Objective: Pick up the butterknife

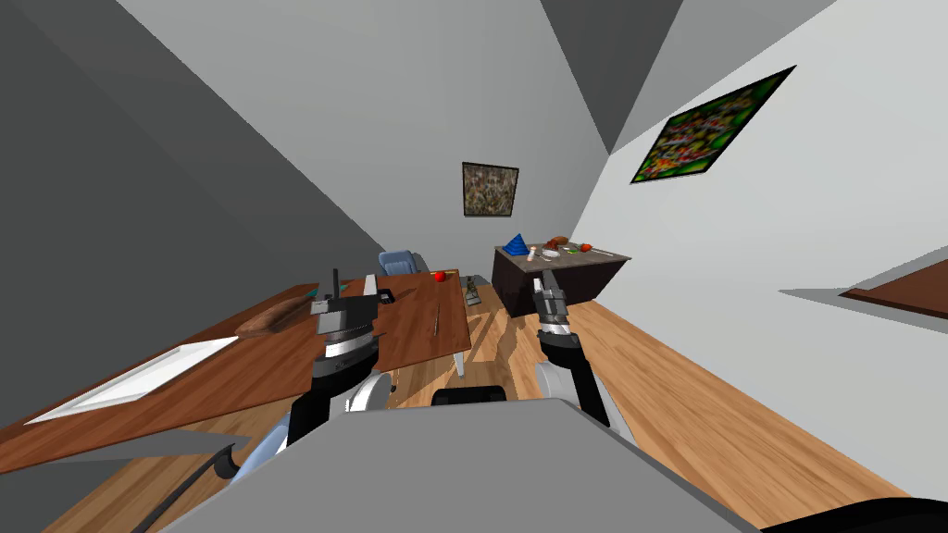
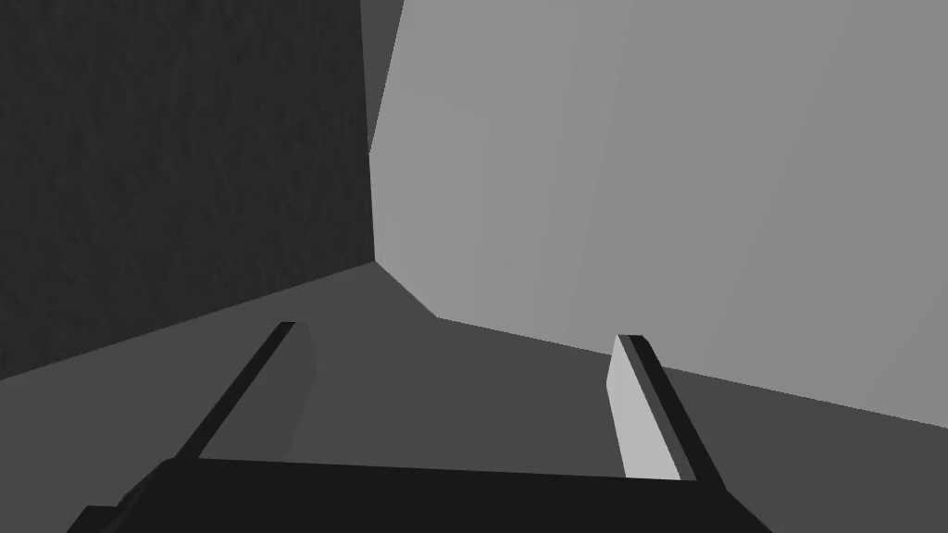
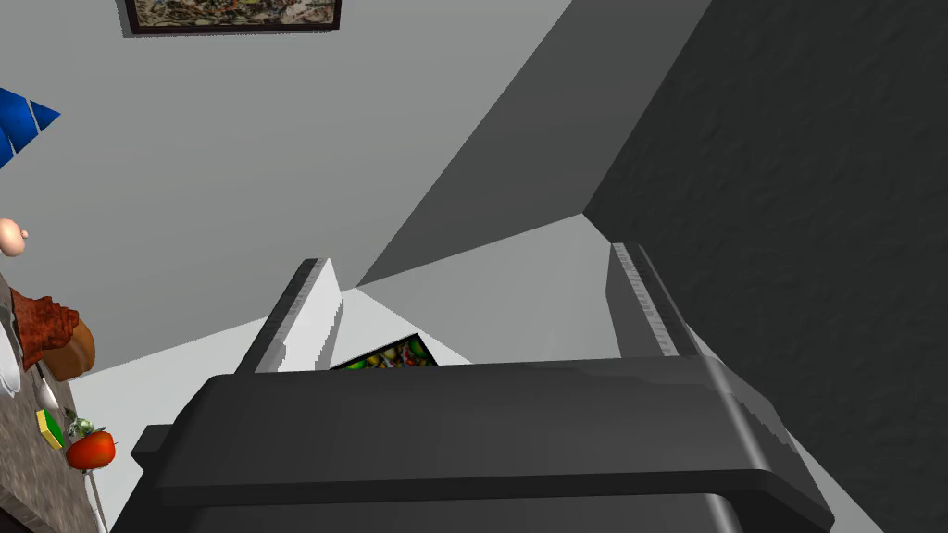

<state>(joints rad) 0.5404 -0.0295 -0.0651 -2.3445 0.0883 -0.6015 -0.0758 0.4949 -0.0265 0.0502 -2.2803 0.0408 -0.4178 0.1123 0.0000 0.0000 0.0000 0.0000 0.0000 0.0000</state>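
A thin, pale, knife-like utensil (image 1: 437, 320) lies on the brown wooden table (image 1: 278, 370), near its far right edge. My left gripper (image 1: 353, 282) is raised above the table's middle, left of that utensil, with its fingers (image 2: 639, 416) open and nothing between them. To the right of the table, my right gripper (image 1: 545, 278) hangs over the floor, pointing up, in front of the dark counter (image 1: 518, 282); its fingers (image 3: 310, 315) are open and empty. Another pale utensil (image 1: 606, 250) lies on the counter top. Which of the two is the butterknife I cannot tell.
The table carries a white flat tray (image 1: 139, 375), a brown loaf-shaped thing (image 1: 268, 319), a dark device (image 1: 384, 296) and a red apple (image 1: 439, 276). A blue chair (image 1: 398, 262) stands behind it. The counter holds a blue cone-like object (image 1: 516, 245), bread (image 3: 56, 338) and a tomato (image 3: 90, 451).
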